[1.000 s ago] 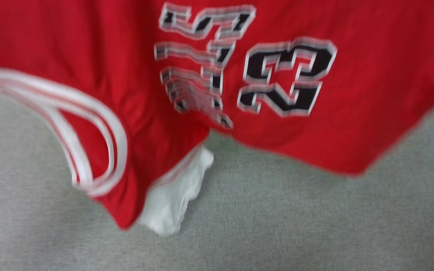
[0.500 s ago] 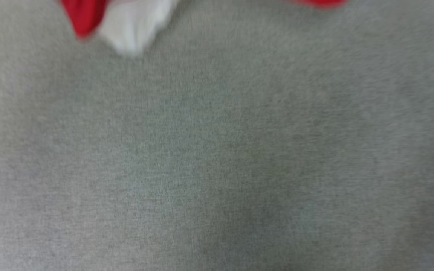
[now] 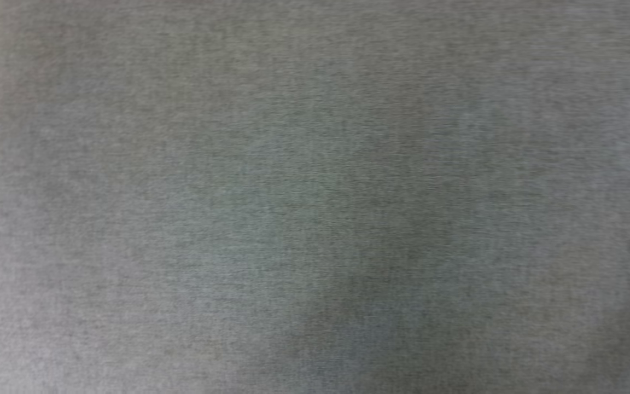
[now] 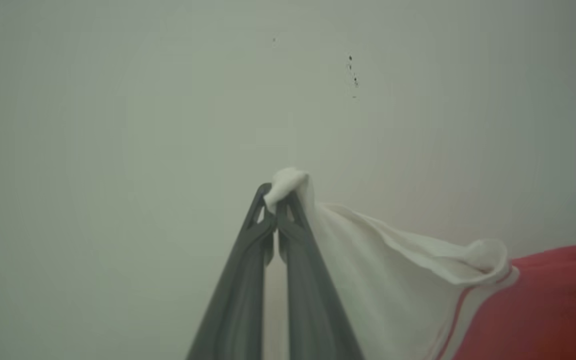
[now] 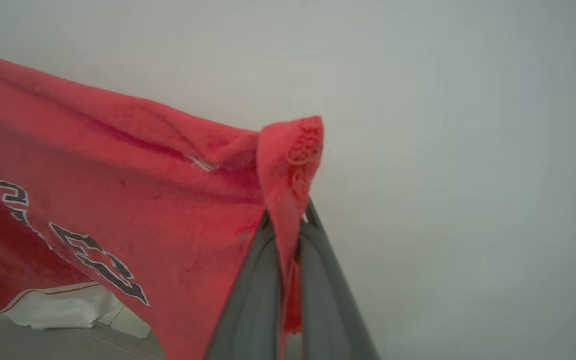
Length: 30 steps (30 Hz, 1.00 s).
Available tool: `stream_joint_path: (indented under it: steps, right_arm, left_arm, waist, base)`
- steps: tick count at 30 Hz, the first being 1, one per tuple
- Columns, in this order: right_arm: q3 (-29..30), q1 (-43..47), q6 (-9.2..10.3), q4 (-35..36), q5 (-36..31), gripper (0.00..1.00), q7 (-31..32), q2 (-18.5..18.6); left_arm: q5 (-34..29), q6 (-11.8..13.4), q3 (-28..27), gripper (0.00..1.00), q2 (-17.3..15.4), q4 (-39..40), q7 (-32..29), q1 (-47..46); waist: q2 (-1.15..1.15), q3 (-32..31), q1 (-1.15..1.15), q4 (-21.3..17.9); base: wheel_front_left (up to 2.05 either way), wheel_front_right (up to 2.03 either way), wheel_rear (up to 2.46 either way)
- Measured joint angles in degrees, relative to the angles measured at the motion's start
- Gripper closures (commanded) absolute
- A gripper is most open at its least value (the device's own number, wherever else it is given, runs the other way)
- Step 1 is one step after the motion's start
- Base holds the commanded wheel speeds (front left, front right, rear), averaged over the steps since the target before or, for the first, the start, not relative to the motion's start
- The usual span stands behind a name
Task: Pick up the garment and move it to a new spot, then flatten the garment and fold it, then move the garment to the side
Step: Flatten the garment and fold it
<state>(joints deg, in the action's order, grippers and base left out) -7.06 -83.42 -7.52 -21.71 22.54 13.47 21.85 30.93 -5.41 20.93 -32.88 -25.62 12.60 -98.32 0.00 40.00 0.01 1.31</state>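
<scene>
Lying blurred under the head camera, a flat grey felt-like cloth surface (image 3: 315, 197) is also showing as a narrow strip below the garment's lowest folds in the right wrist view. A plain pale wall (image 4: 118, 125) is standing behind the garment in both wrist views. The garment (image 5: 118, 165), a soft red T-shirt with white short sleeves, is hanging in the air between the two grippers, its red body sagging away from each pinch. The black, white-edged chest print (image 5: 93, 260) is showing creased on the drooping red cloth. One white sleeve (image 5: 63, 307) is dangling at the garment's bottom edge, and whether it is touching the grey surface cannot be told. The other white sleeve (image 4: 393, 270), edged with thin red stripes at its seam, is stretching from the red body to the left gripper (image 4: 274, 200), whose long dark fingers are pressing together on a bunched tip of it. The right gripper (image 5: 289, 216) is pinching a folded red corner of the garment. A few tiny dark specks (image 4: 352, 75) are dotting the wall above the garment.
</scene>
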Motion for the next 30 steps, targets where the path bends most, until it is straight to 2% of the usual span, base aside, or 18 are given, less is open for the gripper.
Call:
stream_joint_path:
  steps: [7,13,17,23,26,30]
  right_arm:
    - [-2.92,10.66,0.01,-3.22,0.31,1.0,-4.08,0.03]
    - [-5.54,22.5,0.02,-4.41,3.56,1.0,-5.26,1.59]
    - [-7.78,30.53,0.02,-4.54,6.17,1.0,-5.53,3.21]
    - [-11.26,41.84,0.01,-3.34,10.0,1.0,-6.01,5.77]
    - [-12.07,46.84,0.02,-2.83,11.37,1.0,-6.47,6.77]
    - [-14.28,52.9,0.01,-2.13,12.29,1.0,-6.64,7.94]
  left_arm:
    - [1.34,-0.64,2.2,1.0,4.69,-0.87,2.2,15.2]
    - [0.81,-0.99,5.57,1.0,7.22,1.22,2.3,30.92]
    - [0.89,0.2,6.75,1.0,7.55,4.61,2.31,43.13]
    - [2.83,2.36,8.91,1.0,4.68,8.89,0.68,61.05]
    - [3.2,2.45,11.31,1.0,2.03,11.69,-2.46,69.1]
    - [4.81,4.52,11.94,1.0,-1.91,17.36,-6.38,77.38]
  waist:
    - [0.0,-0.72,0.0,2.26]
    - [0.0,-4.58,-0.01,3.6]
    - [0.0,-8.5,-0.01,4.31]
    - [0.0,-15.33,-0.01,5.41]
    - [0.0,-18.89,-0.02,5.93]
    - [0.0,-23.35,-0.03,6.43]
  base:
    - [0.0,0.0,0.0]
    - [0.0,0.0,0.0]
    - [0.0,0.0,0.0]
    - [0.0,0.0,0.0]
    - [0.0,0.0,0.0]
    - [0.0,0.0,0.0]
